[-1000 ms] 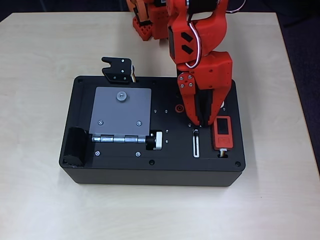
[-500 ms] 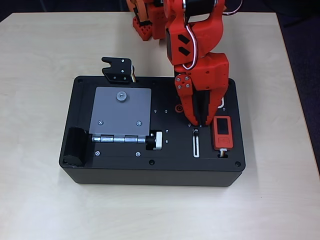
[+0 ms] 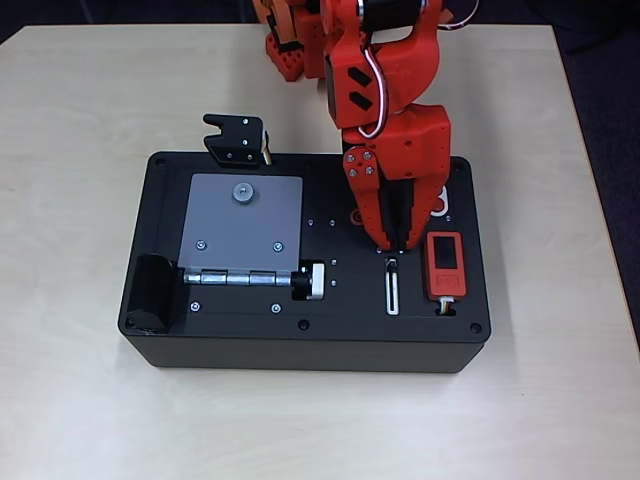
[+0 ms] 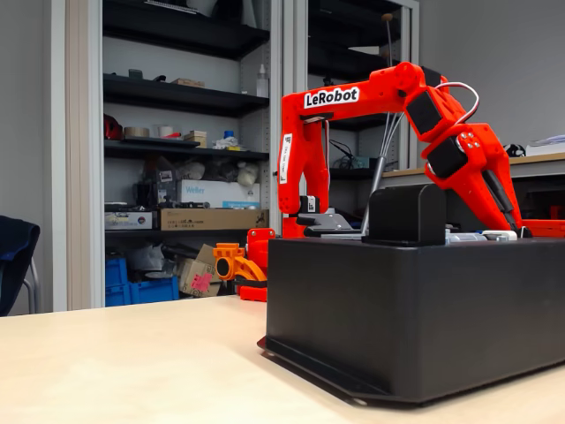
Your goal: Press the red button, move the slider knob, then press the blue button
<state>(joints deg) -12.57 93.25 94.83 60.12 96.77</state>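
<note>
Gripper [image 3: 397,246] tips closed, holding nothing — poised just above slider knob [image 3: 392,265]; slot [image 3: 392,290] runs lengthwise toward box front edge.

The black box [image 3: 300,345] is being looked straight down on in the overhead view, from well above, so that its whole top and the pale table [image 3: 80,400] around it are being taken in. The red arm [image 3: 385,90] is being seen reaching in from the box's far edge. In the fixed view the same box [image 4: 415,309] is being watched from table height, close to one of its corners, with its side wall being shown large. The arm [image 4: 388,97] is being seen rising behind the box, and shelves [image 4: 177,97] are being faced beyond. The box, arm and table [image 4: 115,362] are being shared by both views.
</note>
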